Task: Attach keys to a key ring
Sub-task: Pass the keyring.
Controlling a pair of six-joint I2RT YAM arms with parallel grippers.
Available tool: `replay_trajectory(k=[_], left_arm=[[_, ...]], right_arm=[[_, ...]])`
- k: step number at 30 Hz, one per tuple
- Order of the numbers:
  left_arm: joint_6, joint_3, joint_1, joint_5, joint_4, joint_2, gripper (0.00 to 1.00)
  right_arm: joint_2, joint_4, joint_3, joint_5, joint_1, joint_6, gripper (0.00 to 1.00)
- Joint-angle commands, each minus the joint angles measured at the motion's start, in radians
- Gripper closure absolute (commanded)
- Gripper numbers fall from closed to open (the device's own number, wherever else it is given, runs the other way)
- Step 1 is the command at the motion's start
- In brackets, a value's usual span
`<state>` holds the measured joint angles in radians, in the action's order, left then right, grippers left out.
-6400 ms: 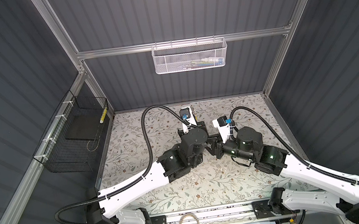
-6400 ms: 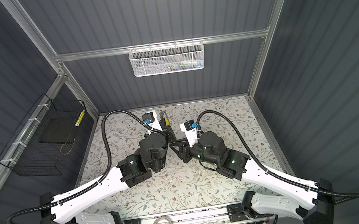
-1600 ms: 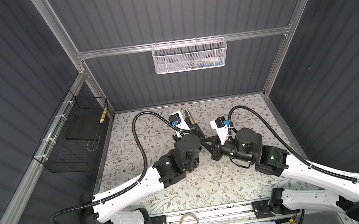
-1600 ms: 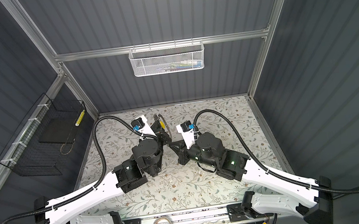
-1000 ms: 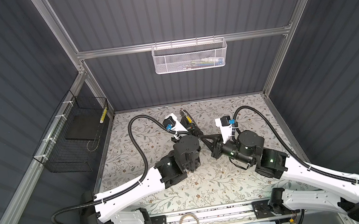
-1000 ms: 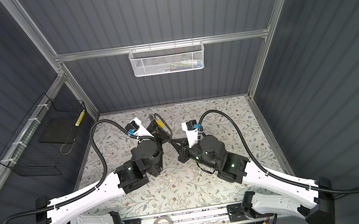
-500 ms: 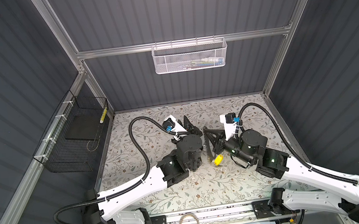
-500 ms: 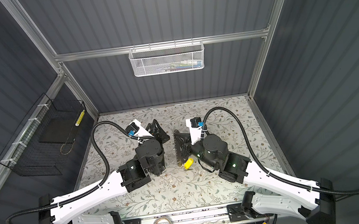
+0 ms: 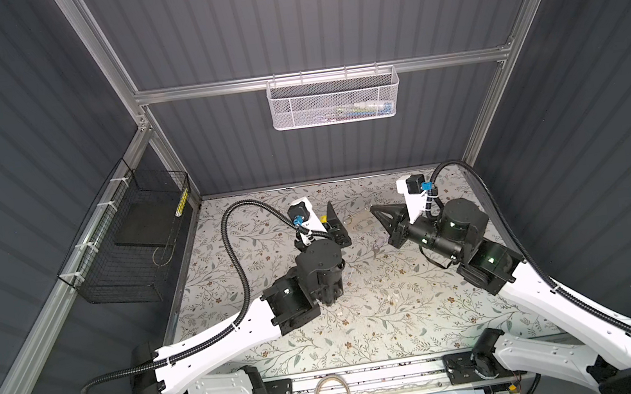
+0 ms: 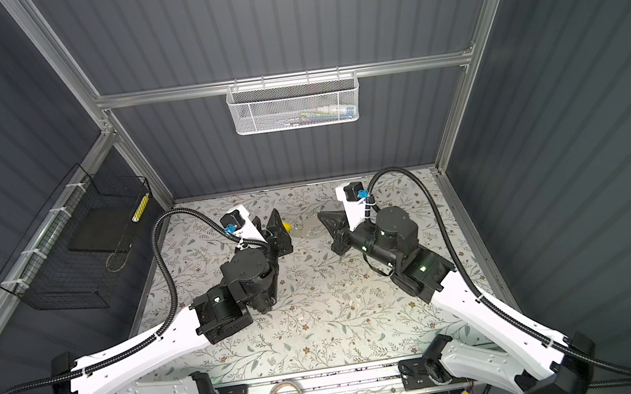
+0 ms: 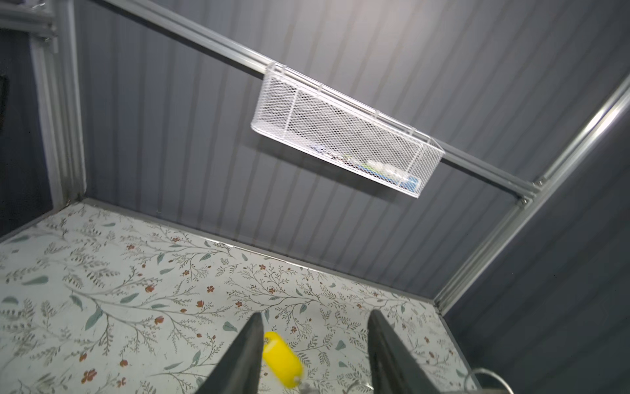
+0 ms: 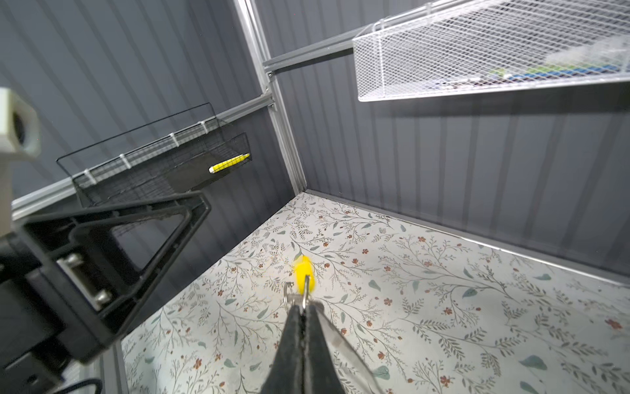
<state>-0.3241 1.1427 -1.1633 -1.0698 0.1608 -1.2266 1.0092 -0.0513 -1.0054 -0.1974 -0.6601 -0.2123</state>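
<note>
My right gripper (image 12: 302,305) is shut on the key ring (image 12: 289,302), thin silver wire loops sticking out past its fingertips. The yellow key (image 12: 303,273) sits just beyond the ring, touching it and blurred. My left gripper (image 11: 315,315) is open. In its wrist view the yellow key (image 11: 281,358) lies between its fingers, close to one and gripped by neither. In both top views the key (image 9: 323,218) (image 10: 287,225) shows beside the left gripper (image 9: 336,220), across a gap from the right gripper (image 9: 372,208). I cannot make out the lilac-white key.
A white mesh basket (image 9: 332,99) hangs on the back wall. A black wire basket (image 9: 131,245) hangs on the left wall. A translucent tape roll (image 9: 331,392) lies on the front rail. Both grippers hover over the back half of the floral table (image 9: 362,323).
A second ago the two grippers met tip to tip with the left one shut. The left gripper has opened and the arms have drawn apart. The yellow key has swung from under the right gripper towards the left fingers.
</note>
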Motion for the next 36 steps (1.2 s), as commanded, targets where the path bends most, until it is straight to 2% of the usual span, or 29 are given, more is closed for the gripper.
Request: replay_trajectory(k=[1, 4, 7, 12, 17, 21, 28, 33, 36], left_arm=[[0.180, 0.056, 0.043, 0.258, -0.108, 0.028, 0.49], [0.213, 0.093, 0.121, 0.510, -0.207, 0.055, 0.49], [0.258, 0.111, 0.179, 0.689, -0.275, 0.089, 0.48], [0.361, 0.120, 0.195, 0.914, -0.341, 0.140, 0.46], [0.421, 0.169, 0.197, 1.120, -0.441, 0.123, 0.46], [0.439, 0.179, 0.199, 1.171, -0.468, 0.124, 0.46], [0.470, 0.176, 0.225, 1.189, -0.477, 0.157, 0.46], [0.473, 0.214, 0.279, 1.279, -0.519, 0.142, 0.47], [0.460, 0.233, 0.336, 1.378, -0.520, 0.131, 0.49]], right_arm=[[0.007, 0.049, -0.064, -0.249, 0.045, 0.121, 1.00], [0.017, 0.087, -0.095, -0.345, 0.072, 0.168, 1.00], [0.028, 0.126, -0.124, -0.404, 0.091, 0.197, 1.00], [0.038, 0.171, -0.154, -0.456, 0.103, 0.227, 1.00], [0.045, 0.182, -0.170, -0.501, 0.111, 0.229, 1.00], [0.043, 0.183, -0.177, -0.530, 0.117, 0.225, 1.00], [0.045, 0.207, -0.195, -0.588, 0.121, 0.227, 1.00], [0.048, 0.229, -0.211, -0.629, 0.121, 0.233, 1.00], [0.051, 0.242, -0.221, -0.641, 0.121, 0.235, 1.00]])
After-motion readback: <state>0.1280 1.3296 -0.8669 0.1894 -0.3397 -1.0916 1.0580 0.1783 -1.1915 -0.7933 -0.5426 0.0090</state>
